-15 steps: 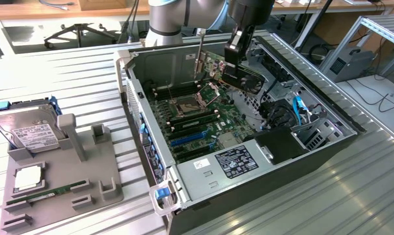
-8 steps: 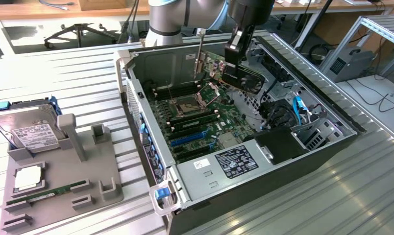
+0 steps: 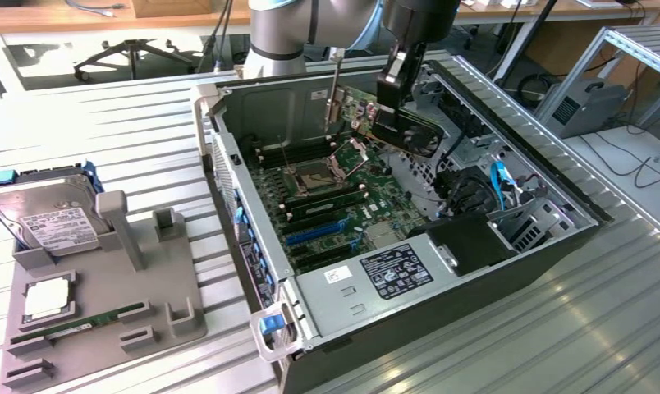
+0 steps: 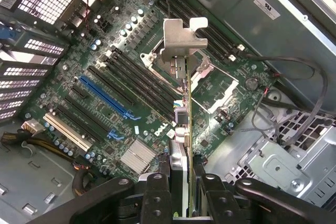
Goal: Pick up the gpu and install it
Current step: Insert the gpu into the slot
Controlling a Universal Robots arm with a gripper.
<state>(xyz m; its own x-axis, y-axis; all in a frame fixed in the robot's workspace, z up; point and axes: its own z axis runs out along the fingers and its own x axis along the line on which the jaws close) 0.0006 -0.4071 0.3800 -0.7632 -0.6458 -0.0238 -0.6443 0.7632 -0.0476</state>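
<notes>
Gripper (image 4: 182, 184) clenched on gpu (image 3: 409, 131) | card edge-down, clear above motherboard (image 3: 336, 197) | judgement: hold plumb, square its edge to blue slot (image 4: 105, 98), avoid twisting bracket (image 4: 181, 38)

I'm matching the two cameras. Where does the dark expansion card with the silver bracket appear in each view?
Exterior view: the dark gpu card with a silver bracket hangs tilted above the open computer case.
Wrist view: the gpu shows edge-on, running from the jaws to its bracket, over the green motherboard.
Shared landmark: the long blue expansion slot on the motherboard.
</notes>
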